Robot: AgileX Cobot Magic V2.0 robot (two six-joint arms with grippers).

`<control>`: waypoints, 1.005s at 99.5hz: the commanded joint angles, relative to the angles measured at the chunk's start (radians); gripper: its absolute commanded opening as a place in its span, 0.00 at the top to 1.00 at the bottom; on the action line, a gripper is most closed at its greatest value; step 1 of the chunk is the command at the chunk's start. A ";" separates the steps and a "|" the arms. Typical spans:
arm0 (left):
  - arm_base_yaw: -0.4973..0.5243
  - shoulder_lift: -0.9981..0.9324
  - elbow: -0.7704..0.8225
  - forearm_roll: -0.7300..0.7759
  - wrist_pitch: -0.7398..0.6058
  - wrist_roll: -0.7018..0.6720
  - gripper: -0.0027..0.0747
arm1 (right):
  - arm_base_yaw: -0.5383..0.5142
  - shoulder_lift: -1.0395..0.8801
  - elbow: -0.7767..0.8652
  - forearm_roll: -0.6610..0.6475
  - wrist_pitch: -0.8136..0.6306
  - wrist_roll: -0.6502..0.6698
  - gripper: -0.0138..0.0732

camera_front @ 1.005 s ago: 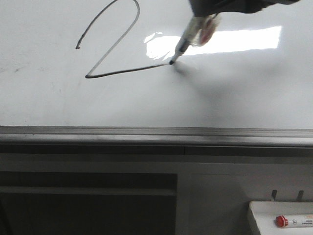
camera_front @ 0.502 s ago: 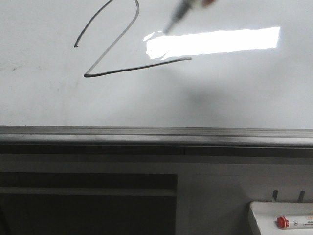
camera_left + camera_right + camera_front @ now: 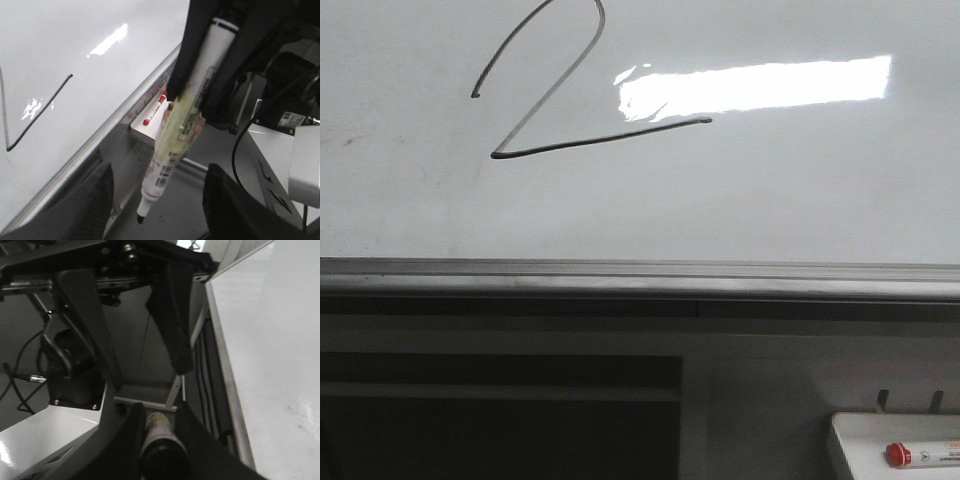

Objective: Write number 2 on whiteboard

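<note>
The whiteboard [image 3: 770,200] fills the upper front view, and the number 2 [image 3: 580,143] stands on it in thin black line, its top cut off by the frame edge. No gripper shows in the front view. My right gripper [image 3: 159,410] is shut on a white marker [image 3: 172,135] with a yellowed label; its black tip [image 3: 141,218] hangs off the board, in front of the rail. My left gripper [image 3: 159,172] is open and holds nothing. The end of the 2's base stroke [image 3: 40,112] shows in the left wrist view.
A grey metal rail [image 3: 640,275] runs along the board's bottom edge. Below it at the right sits a small white tray [image 3: 850,440] holding a red-capped marker [image 3: 920,455]. Dark cabinet panels lie under the rail.
The marker drew the base stroke a little further right, then lifted off the board. It and the right gripper have gone up out of the front view.
</note>
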State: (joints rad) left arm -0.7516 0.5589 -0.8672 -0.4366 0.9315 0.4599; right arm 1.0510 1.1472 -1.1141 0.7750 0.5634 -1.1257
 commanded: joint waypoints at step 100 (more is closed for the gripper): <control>-0.008 0.085 -0.042 -0.190 -0.009 0.116 0.99 | 0.045 -0.015 -0.050 0.170 -0.024 -0.010 0.88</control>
State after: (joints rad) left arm -0.7559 0.6339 -0.8855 -0.5864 1.0239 0.6159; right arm 1.0923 1.1508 -1.1282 0.8864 0.6050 -1.1221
